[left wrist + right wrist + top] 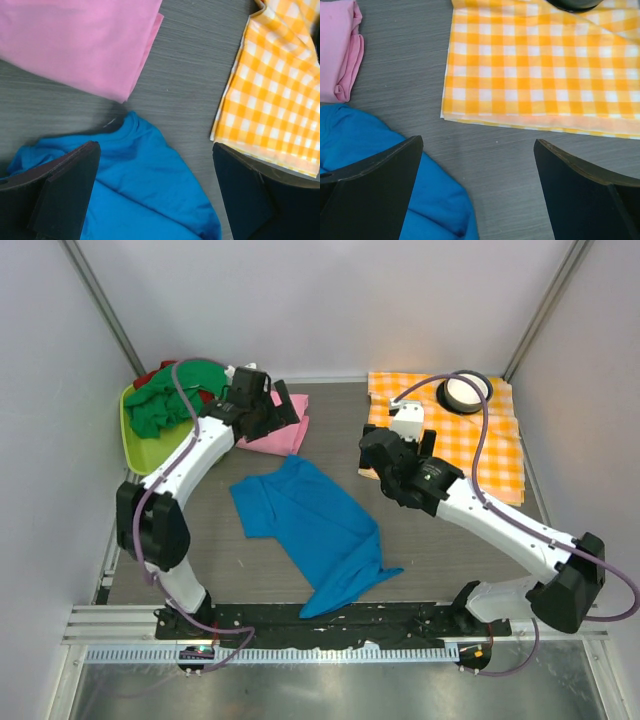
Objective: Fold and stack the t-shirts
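Note:
A bright blue t-shirt (310,530) lies spread and rumpled at the table's middle. A pink t-shirt (282,426) sits folded behind it. A green t-shirt (172,400) is bunched in a tray at the back left, with a red one (150,374) peeking out behind it. My left gripper (278,410) hovers over the pink tee's edge, open and holding nothing. From the left wrist I see the pink tee (85,45) and the blue tee (145,195) below the open left gripper (155,165). My right gripper (380,455), open and empty, hangs between the blue tee (365,135) and the checked cloth.
An orange-and-white checked cloth (470,435) lies at the back right with a round black-rimmed dish (463,393) on it. The lime-green tray (135,445) stands against the left wall. Grey walls close in on three sides.

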`<action>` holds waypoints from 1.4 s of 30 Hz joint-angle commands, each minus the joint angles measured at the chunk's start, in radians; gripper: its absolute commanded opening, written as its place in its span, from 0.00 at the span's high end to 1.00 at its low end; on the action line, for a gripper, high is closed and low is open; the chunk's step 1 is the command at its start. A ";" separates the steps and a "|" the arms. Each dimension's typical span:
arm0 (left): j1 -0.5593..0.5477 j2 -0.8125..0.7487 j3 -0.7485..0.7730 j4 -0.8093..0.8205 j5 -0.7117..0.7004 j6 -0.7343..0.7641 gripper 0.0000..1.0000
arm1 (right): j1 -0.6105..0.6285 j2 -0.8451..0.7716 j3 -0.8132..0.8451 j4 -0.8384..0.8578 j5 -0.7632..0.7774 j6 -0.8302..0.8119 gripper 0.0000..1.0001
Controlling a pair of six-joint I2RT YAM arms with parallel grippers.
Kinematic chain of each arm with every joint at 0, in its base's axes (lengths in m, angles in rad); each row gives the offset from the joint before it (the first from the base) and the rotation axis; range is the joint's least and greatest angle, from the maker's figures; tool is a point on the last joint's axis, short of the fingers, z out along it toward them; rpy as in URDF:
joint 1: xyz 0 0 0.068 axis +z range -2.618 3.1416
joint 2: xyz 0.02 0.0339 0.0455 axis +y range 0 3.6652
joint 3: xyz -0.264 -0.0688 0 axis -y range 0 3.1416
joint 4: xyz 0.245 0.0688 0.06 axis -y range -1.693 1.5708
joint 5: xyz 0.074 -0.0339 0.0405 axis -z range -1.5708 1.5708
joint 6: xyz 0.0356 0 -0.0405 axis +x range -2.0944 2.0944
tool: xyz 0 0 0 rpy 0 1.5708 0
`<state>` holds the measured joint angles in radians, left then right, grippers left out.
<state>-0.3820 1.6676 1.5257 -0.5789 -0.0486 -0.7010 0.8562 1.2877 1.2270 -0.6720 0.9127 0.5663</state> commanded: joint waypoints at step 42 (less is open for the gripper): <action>0.127 1.008 1.024 -0.463 -0.135 0.031 0.00 | -0.236 0.160 -0.281 0.463 -0.439 -0.009 0.00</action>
<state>-0.2825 2.6282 2.5301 -0.9962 -0.1741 -0.6727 0.6243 1.4387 0.9474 -0.2527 0.4870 0.5308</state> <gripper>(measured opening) 0.996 0.996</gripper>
